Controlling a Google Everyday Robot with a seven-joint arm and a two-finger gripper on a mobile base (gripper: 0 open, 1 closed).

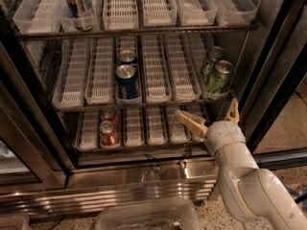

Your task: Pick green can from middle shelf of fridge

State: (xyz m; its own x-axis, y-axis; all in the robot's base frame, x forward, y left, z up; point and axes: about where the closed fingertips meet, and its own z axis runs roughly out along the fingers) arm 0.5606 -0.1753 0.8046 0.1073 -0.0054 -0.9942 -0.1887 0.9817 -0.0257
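The fridge stands open with several wire racks of white plastic lanes. On the middle shelf, two green cans stand one behind the other in the rightmost lane; the front green can is at the lane's front end, the second just behind it. My gripper is open, fingers spread wide. It is below and slightly left of the front green can, in front of the lower shelf, not touching any can.
Two blue cans stand in a middle-shelf centre lane. Two red cans sit on the lower shelf at left. A tall can stands on the top shelf. A dark door frame is right of my gripper. A clear plastic bin lies below.
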